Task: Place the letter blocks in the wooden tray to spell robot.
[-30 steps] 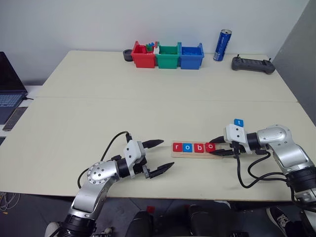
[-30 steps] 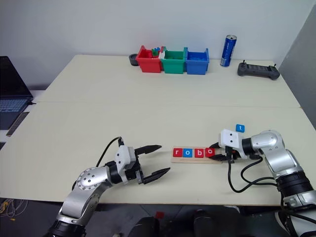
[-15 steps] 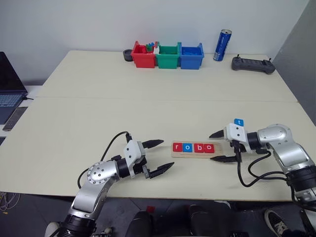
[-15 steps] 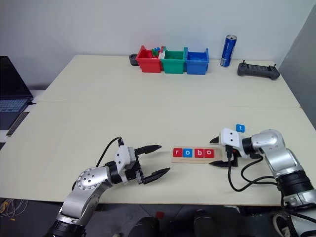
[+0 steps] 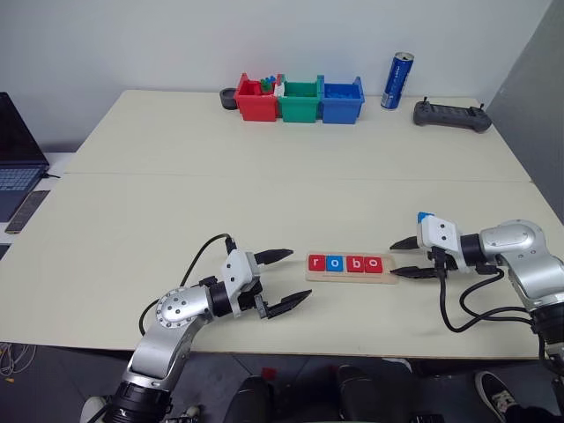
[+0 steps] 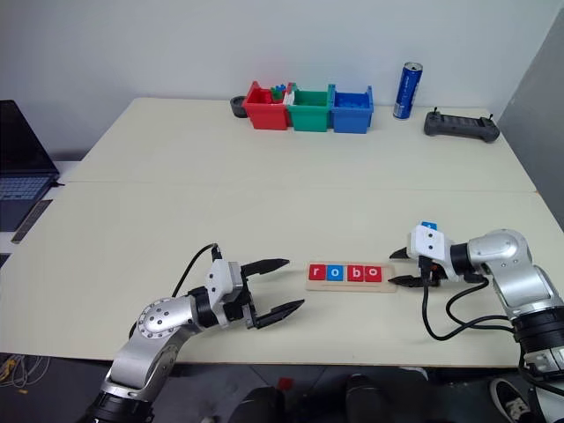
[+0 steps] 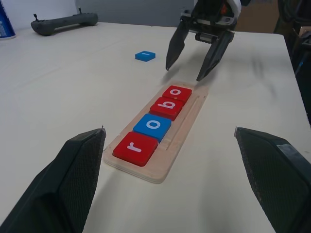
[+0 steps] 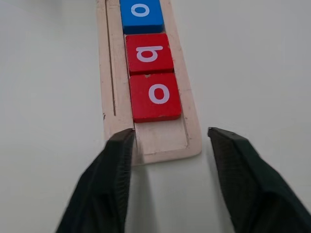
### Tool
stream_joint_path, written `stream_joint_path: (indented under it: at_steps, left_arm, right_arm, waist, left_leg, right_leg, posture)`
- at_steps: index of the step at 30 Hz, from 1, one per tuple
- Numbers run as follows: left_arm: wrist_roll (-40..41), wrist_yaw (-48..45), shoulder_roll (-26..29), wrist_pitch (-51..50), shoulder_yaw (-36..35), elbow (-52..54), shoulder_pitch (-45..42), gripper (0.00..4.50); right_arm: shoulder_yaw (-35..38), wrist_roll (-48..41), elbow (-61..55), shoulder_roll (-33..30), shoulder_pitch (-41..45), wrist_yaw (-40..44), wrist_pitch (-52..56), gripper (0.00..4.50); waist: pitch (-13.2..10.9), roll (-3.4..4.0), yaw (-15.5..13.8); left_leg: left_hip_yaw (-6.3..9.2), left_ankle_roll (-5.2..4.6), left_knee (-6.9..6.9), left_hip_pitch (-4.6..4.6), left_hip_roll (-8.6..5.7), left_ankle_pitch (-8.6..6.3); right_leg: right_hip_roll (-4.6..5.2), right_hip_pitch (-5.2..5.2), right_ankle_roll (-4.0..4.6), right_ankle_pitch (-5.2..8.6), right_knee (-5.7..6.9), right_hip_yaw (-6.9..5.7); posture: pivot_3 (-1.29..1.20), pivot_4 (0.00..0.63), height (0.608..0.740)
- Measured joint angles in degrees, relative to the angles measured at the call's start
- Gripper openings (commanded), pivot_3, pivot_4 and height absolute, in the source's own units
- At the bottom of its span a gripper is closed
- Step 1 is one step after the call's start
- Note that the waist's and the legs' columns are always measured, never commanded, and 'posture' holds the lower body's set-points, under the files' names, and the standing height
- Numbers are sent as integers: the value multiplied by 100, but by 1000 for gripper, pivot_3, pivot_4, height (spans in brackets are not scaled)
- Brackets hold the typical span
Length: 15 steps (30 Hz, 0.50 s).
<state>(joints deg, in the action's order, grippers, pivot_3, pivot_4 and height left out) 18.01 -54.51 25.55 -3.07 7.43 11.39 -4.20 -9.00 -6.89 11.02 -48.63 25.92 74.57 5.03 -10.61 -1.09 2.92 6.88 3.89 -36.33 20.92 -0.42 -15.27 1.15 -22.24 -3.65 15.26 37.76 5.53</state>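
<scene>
A smooth, pale table [image 5: 264,194] stands by a plain white wall. On it lies the wooden tray [image 7: 187,127], a long flat strip of light wood. Four flat square letter blocks [image 7: 156,125] sit in it: red r, blue o, red b, red o. One blue block [image 7: 145,56] lies flat on the table near the right hand [image 5: 405,257]. That hand is empty, its black pointed fingers [image 8: 109,174] spread apart at the tray's bare end. The left hand [image 5: 284,280] is spread wide and empty, near the tray's other end.

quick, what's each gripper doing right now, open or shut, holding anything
Left gripper: open, holding nothing, left of the wooden tray.
Right gripper: open, holding nothing, fingers at the tray's empty end.
</scene>
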Motion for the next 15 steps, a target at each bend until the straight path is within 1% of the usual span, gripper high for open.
stream_joint_path:
  at_steps: [4, 15]
  left_arm:
    - [0, -14, 0, 0, 0, 0, 3, 4500]
    - [0, -107, 53, 21, -24, -1, 105, 4500]
  right_arm:
    - [-7, 26, 5, 34, -11, -57, -95, 59]
    - [-161, 186, 68, 234, -40, -149, -318, 21]
  waist:
    - [0, 0, 2]
    - [0, 0, 3]
  left_leg:
    - [1, 0, 0, 0, 0, 0]
    - [2, 0, 0, 0, 0, 0]
  right_leg:
    - [0, 0, 0, 0, 0, 0]
    - [0, 0, 0, 0, 0, 0]
  posture:
    - [0, 150, 740]
    - [0, 150, 740]
